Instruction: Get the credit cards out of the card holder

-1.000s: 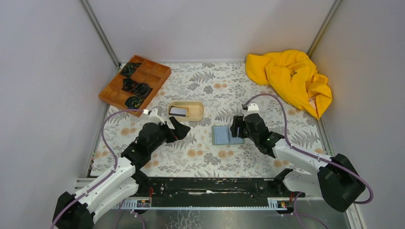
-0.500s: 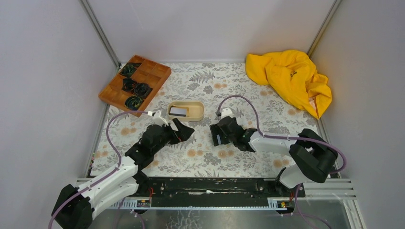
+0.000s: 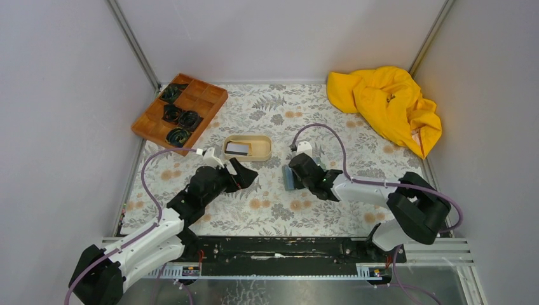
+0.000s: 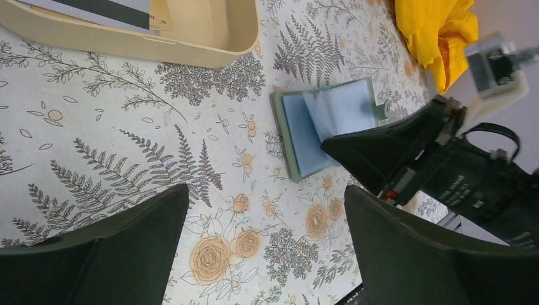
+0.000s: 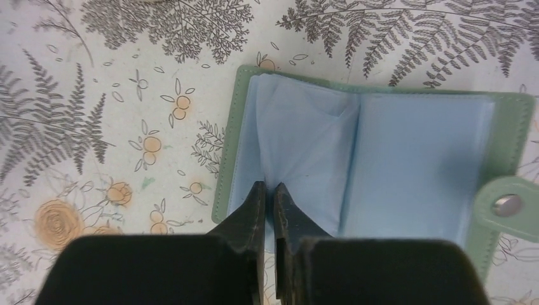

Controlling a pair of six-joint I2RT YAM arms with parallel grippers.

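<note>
The card holder (image 5: 413,159) lies open on the floral tablecloth, green outside with light blue inner panels and a snap tab at its right. My right gripper (image 5: 268,186) is shut on the left edge of the left panel, which puckers upward between the jaws. From above, the right gripper (image 3: 299,177) covers most of the card holder (image 3: 287,182). A whitish credit card (image 4: 95,7) with a dark stripe lies in the beige tray on a tan one (image 4: 159,14). My left gripper (image 4: 267,194) hangs open over bare cloth, left of the card holder (image 4: 311,136).
The beige oval tray (image 3: 262,152) stands just behind the two grippers. A brown compartment tray (image 3: 202,100) with dark coiled items sits at the back left. A crumpled yellow cloth (image 3: 388,105) fills the back right corner. Grey walls close in the table.
My right arm swung left across the card holder, then its jaws went from wide open to shut on the left inner panel. The left arm has barely moved.
</note>
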